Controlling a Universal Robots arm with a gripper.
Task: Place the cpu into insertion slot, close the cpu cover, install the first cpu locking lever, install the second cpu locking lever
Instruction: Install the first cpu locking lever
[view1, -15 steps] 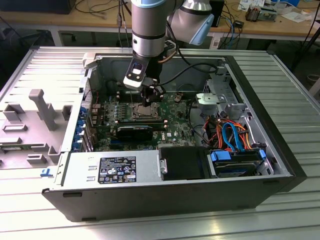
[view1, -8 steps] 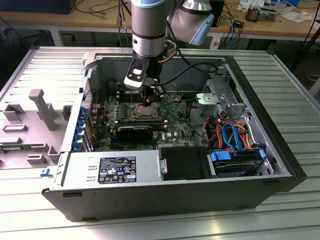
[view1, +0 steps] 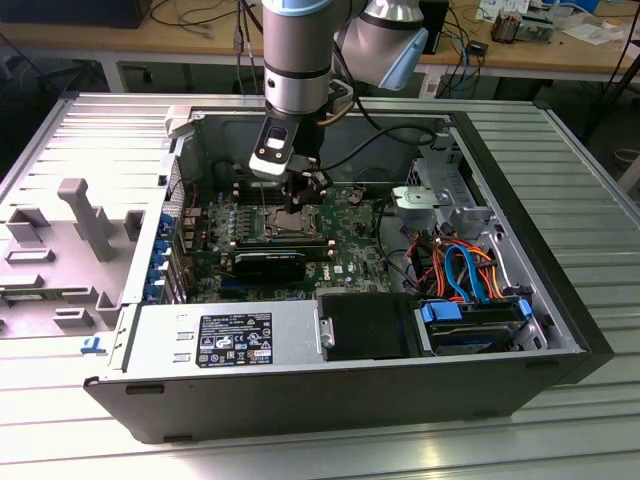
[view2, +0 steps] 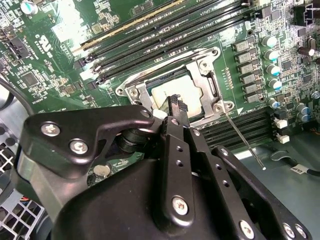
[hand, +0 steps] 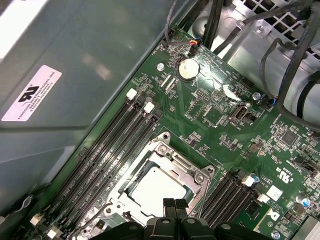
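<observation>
The cpu (view2: 169, 91) (hand: 152, 191), a flat silver square, lies in the insertion slot (view1: 281, 227) on the green board. The cpu cover (view2: 206, 75) (hand: 176, 161), a silver frame, lies down around it. A thin metal locking lever (view2: 243, 140) sticks out from one socket corner across the black slots. My gripper (view1: 300, 193) (view2: 175, 103) (hand: 174, 204) hangs just above the cpu's edge. Its fingertips (hand: 169, 203) are pressed together with nothing between them, so it is shut.
Long black memory slots (view2: 165, 35) (hand: 107, 152) run beside the socket. A black fan shroud (view1: 270, 265), the power supply (view1: 225, 340), a drive bay (view1: 470, 325) and orange and blue cables (view1: 458, 265) crowd the case. A grey plastic part (view1: 80, 230) lies outside it.
</observation>
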